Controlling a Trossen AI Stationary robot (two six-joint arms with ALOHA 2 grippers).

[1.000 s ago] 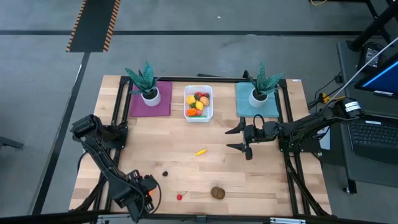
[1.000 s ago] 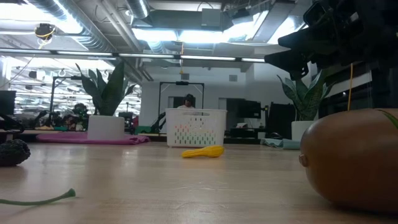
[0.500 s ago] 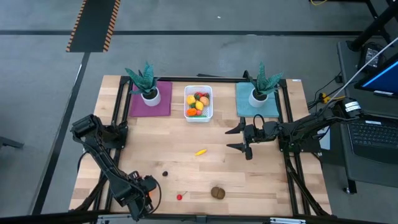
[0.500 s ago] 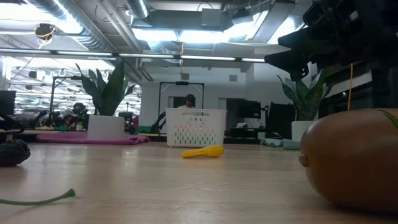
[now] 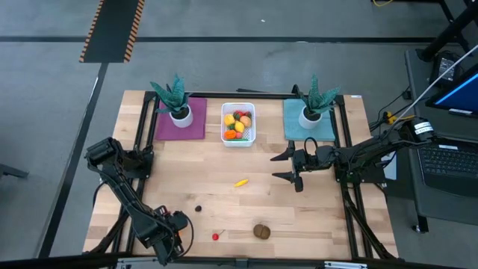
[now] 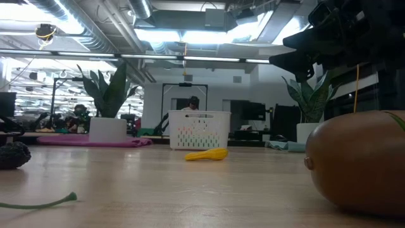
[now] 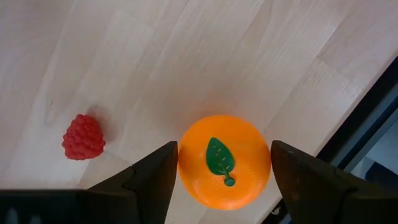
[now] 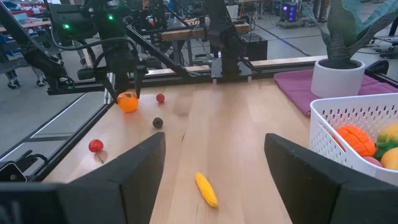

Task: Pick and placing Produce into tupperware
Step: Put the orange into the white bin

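- Produce mostly packed already: a heap of orange, yellow and red pieces in the tupperware (image 5: 238,124), a white tub with perforated walls at the middle of the table's (image 5: 321,217) far edge, between a purple mat (image 5: 181,124) and a teal mat (image 5: 308,125), each bearing a potted plant.
- Scattered loose on the wood: a yellow banana (image 5: 240,181) near the centre; a small dark berry (image 5: 199,209), a red cherry (image 5: 215,237) and a brown kiwi (image 5: 261,231) toward the near edge.
- Orange (image 7: 224,160) with a green leaf mark, down at the near left corner, sitting on the boards just beside a red raspberry (image 7: 83,137).
- Left gripper (image 7: 221,174) poised straight over that orange, fingers spread wide on either side of it; actual contact cannot be told, and nothing lifted.
- Right gripper (image 5: 287,166) waiting above the table right of centre, fingers wide apart, holding nothing.
- Likely light, hollow moulded plastic: stiff, smooth, glossy, so prone to squirting out of a pinch or rolling off on the slick wood.
- Best taken across the widest part of the sphere, pads level with its middle, squeezed gently.
- Raspberry bumpy and small; banana slim and curved, better gripped across its narrow middle.
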